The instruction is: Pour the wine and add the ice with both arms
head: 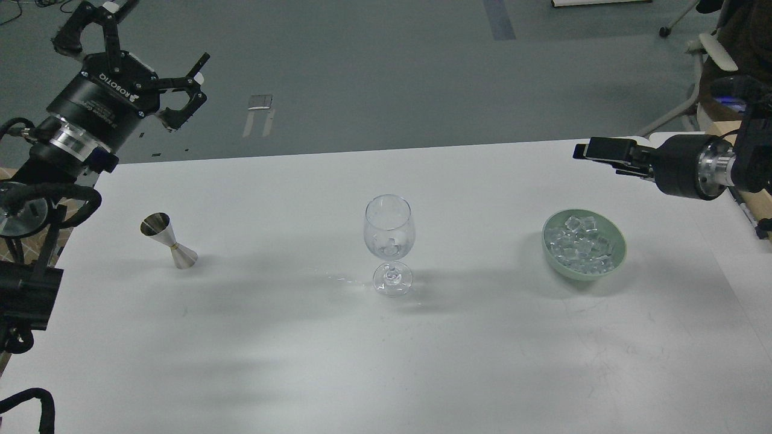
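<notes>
We are wearing black all over: both arms are showing thick cylindrical housings with bright silver wrist rings. Our left gripper (129, 54) is carrying white "ROBOTIQ" lettering on its round body, and linked black fingers. Black cable loops are running along the left arm. Our right gripper (584, 150) is looking slim, dark and boxy.

left hand (129, 57) raised, fingers spread; right hand (597, 149) level, fingers together.
</notes>
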You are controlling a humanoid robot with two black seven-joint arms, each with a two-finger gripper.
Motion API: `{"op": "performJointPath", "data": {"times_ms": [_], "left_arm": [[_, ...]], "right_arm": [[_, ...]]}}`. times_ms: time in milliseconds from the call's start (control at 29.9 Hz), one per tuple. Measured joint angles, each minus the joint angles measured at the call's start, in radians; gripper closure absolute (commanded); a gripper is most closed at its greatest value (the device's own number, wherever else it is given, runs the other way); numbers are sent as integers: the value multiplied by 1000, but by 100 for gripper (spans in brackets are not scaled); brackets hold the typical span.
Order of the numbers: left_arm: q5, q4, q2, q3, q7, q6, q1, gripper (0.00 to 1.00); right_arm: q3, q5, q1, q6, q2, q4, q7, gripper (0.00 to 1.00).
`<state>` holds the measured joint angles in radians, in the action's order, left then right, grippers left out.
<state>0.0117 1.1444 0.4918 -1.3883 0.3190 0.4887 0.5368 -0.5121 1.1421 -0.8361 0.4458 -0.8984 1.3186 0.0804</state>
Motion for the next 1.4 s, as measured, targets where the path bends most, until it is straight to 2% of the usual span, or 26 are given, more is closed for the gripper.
{"op": "performJointPath", "data": {"times_ms": [201, 501, 635, 702, 769, 836, 1404], "left_arm": [[0, 0, -1, 0, 0, 0, 0, 2], [1, 2, -2, -2, 0, 0, -1, 2], [1, 2, -1, -2, 0, 0, 3, 2], [1, 2, -2, -3, 0, 0, 3, 2], [1, 2, -3, -3, 0, 0, 3, 2], [1, 2, -4, -3, 0, 0, 4, 2], [1, 2, -3, -4, 0, 0, 5, 2]], "right_arm": [[29, 12, 9, 1, -81, 100, 18, 4], [30, 266, 68, -66, -62, 124, 18, 5], [30, 328, 101, -76, -49, 125, 18, 21], [30, 341, 121, -77, -36, 124, 18, 22], [31, 350, 138, -77, -21, 122, 18, 28], [32, 366, 153, -78, -12, 120, 18, 38], [38, 460, 184, -78, 94, 45, 19, 38]]}}
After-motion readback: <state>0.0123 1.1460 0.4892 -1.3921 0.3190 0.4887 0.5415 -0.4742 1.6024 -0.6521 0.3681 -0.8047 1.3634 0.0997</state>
